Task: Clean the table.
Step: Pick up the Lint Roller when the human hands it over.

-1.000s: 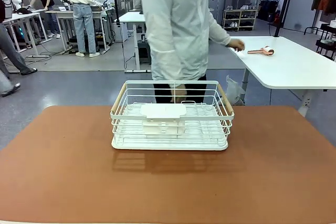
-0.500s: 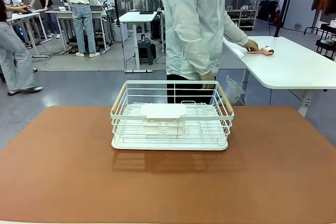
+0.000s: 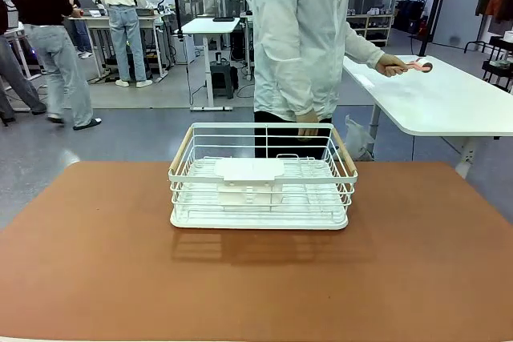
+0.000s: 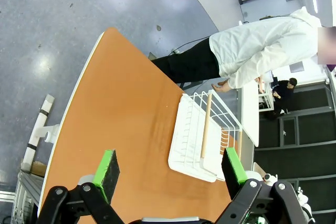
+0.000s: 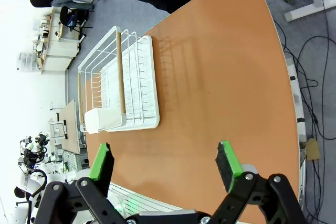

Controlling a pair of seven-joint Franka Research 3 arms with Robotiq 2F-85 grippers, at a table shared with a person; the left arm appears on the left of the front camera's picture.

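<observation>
The terracotta table (image 3: 96,278) spans the workspace, carrying a white wire basket (image 3: 262,178) centred near its far edge, while the left gripper (image 4: 170,167) and right gripper (image 5: 164,162) hang above it, jaws apart and empty.

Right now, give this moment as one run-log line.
table: basket on it | left pincer: open, empty | right pincer: open, empty | person's hand: holds roller

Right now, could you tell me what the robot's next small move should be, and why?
Probably wait, with the left tool and right tool open above the table: the person's hand holds a pink-handled roller over the white side table, so a handover may be coming.
</observation>
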